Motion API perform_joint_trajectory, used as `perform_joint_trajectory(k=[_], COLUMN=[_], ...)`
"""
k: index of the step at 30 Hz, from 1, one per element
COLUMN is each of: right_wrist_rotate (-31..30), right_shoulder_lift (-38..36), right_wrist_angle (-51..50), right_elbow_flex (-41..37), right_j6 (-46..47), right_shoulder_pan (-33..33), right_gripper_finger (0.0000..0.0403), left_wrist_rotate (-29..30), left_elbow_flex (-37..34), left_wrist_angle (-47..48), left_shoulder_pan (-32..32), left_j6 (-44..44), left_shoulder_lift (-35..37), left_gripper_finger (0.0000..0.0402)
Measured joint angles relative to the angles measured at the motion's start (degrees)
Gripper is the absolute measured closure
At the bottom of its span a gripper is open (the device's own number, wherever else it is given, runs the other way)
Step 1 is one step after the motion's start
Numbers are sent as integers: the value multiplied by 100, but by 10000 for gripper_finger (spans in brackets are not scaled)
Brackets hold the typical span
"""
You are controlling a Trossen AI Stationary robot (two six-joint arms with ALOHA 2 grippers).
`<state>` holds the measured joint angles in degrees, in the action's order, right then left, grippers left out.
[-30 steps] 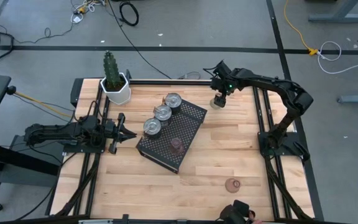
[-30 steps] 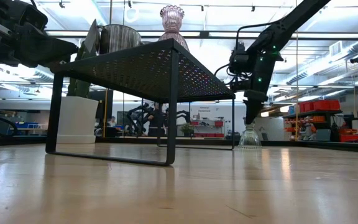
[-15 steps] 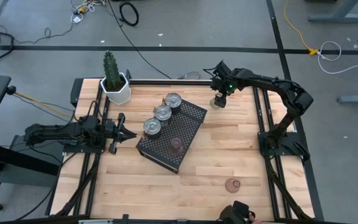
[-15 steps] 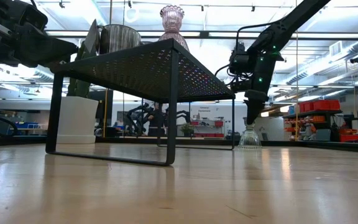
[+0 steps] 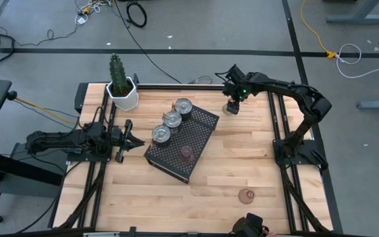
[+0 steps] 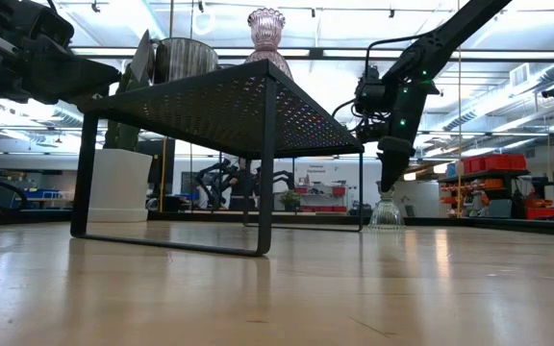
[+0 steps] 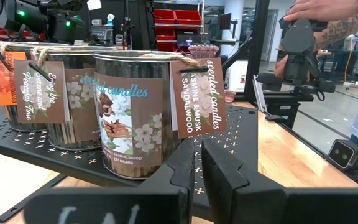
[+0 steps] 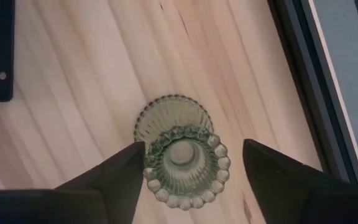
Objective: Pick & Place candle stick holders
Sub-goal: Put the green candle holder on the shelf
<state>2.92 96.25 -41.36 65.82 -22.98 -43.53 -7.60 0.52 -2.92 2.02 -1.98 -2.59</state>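
Your right pincer (image 8: 188, 163) hung open around the green glass holder (image 8: 182, 158) on the desk (image 5: 242, 164), ungrasped; one sat on the tray (image 5: 202, 118), a pink one (image 5: 246, 195) remained.

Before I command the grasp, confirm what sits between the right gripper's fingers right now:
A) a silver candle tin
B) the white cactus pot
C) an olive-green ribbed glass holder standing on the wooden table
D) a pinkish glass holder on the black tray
C: the right wrist view shows the olive-green ribbed glass holder on the bare wooden table, with the right gripper straddling it, one finger on each side.
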Motion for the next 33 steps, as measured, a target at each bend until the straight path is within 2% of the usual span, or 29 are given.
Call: perform_joint_trajectory(k=[14,26,33], right_wrist_rotate=[-101,-96,-101], right_shoulder_lift=[0,-2,-4], right_wrist_angle=[0,0,3], right_elbow_flex=[2,4,7], right_j6=[0,-20,-26], right_shoulder_pan=[11,11,11], right_gripper_finger=[216,215,231], left_wrist_rotate=[0,0,0], left_elbow_flex=[1,1,0], left_wrist_angle=[-1,-2,-2], left_shoulder_pan=[-1,-1,-2], left_j6=[0,0,0], left_shoulder_lift=[0,-2,-2], left_gripper_finger=[367,367,367])
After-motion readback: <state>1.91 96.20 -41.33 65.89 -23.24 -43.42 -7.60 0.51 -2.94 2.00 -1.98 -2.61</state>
